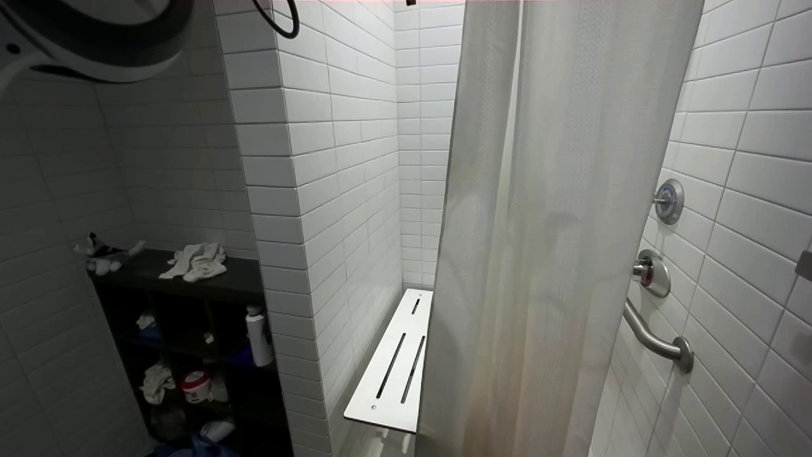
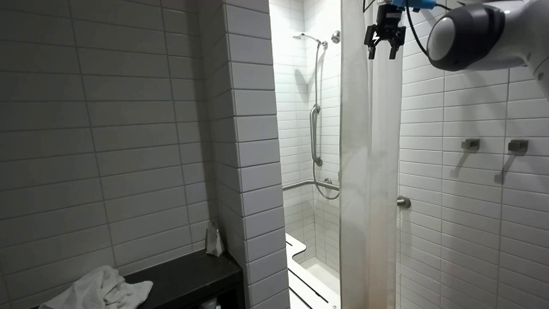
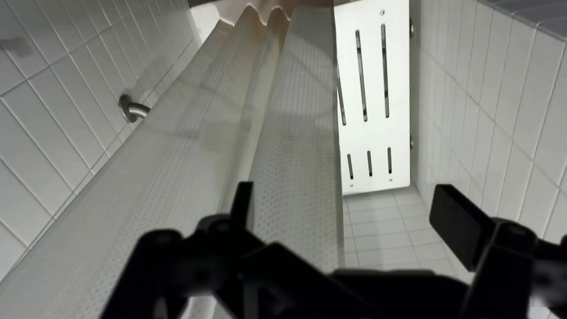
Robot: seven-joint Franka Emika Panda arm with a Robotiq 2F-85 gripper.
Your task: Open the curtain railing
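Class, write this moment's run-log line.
tall white fabric curtain: drawn partway | black two-finger gripper: open, near curtain, contact unclear | white slotted bench: visible past curtain

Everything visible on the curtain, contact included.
The curtain is off-white, slightly translucent fabric with a fine dotted texture, pinkish low down. It hangs in tall vertical folds, drawn part-way, leaving a gap to the tiled pillar. Its wavy lower hem shows in the wrist view; its top is out of frame. The open gripper does not clamp it; in the wrist view, one side edge appears between the jaws, but whether they touch it is unclear.
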